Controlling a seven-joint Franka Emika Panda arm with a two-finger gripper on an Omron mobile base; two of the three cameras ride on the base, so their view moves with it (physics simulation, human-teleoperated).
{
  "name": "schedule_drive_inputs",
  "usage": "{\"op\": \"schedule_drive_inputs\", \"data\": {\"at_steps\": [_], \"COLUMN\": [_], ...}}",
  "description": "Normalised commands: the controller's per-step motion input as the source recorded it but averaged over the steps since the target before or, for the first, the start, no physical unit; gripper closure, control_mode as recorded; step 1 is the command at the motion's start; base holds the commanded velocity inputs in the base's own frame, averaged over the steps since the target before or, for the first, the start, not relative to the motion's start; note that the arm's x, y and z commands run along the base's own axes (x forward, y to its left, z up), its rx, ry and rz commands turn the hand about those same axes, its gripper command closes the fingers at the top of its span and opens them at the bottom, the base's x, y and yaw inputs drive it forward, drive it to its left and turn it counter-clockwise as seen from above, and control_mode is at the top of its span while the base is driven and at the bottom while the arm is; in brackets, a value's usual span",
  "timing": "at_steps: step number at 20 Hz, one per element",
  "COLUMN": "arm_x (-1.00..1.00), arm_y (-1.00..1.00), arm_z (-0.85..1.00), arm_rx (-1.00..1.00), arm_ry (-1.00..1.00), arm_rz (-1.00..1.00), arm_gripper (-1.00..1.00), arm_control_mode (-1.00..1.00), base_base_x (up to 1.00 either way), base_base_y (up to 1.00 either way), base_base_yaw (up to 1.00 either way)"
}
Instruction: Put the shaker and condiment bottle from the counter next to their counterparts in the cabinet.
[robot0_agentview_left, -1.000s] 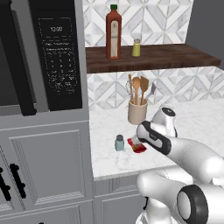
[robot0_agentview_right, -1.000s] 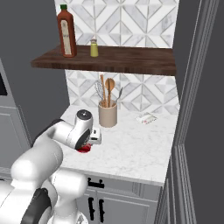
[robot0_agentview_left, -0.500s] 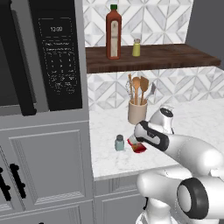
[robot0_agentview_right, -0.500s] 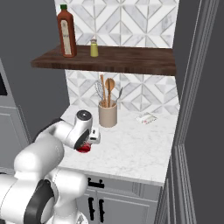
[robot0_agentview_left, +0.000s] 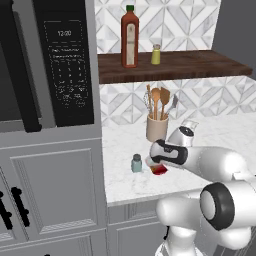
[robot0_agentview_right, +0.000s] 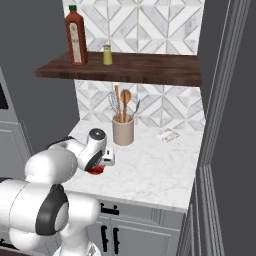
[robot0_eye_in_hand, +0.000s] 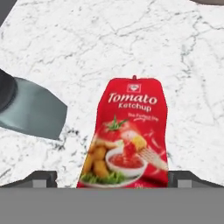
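The condiment bottle (robot0_eye_in_hand: 127, 135), a flat red ketchup packet, lies on the white marble counter (robot0_agentview_left: 125, 185). My gripper (robot0_eye_in_hand: 114, 178) hovers low over its near end, open, with one fingertip (robot0_eye_in_hand: 41, 177) on each side of it. In the base views the hand (robot0_agentview_left: 165, 154) covers most of the packet (robot0_agentview_left: 159, 170) (robot0_agentview_right: 96, 170). The teal-grey shaker (robot0_agentview_left: 136, 163) (robot0_eye_in_hand: 26, 109) stands just left of it. On the dark wooden cabinet shelf (robot0_agentview_left: 190, 65) (robot0_agentview_right: 150, 72) stand the tall red bottle (robot0_agentview_left: 129, 37) (robot0_agentview_right: 75, 36) and the yellow-green shaker (robot0_agentview_left: 156, 54) (robot0_agentview_right: 107, 55).
A beige crock of wooden utensils (robot0_agentview_left: 157, 127) (robot0_agentview_right: 123, 131) stands at the wall behind the hand. A small card (robot0_agentview_right: 167, 134) lies at the counter's back right. A black microwave (robot0_agentview_left: 65, 65) and grey cabinet fronts (robot0_agentview_left: 55, 185) fill the left.
The hand has edged slightly left and lower over the packet. Shaker, packet and shelf items have stayed put.
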Motion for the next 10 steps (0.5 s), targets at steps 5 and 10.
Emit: {"op": "schedule_drive_inputs", "data": {"at_steps": [5, 10], "arm_x": [0.09, 0.11], "arm_y": [0.04, 0.00], "arm_z": [-0.23, -0.24], "arm_rx": [0.00, 0.00], "arm_ry": [-0.02, -0.02], "arm_rz": [0.00, 0.00], "arm_gripper": [-1.00, -1.00], "arm_control_mode": [-1.00, -1.00], "base_base_x": [0.00, 0.00], "base_base_y": [0.00, 0.00], "base_base_yaw": [0.00, 0.00]}}
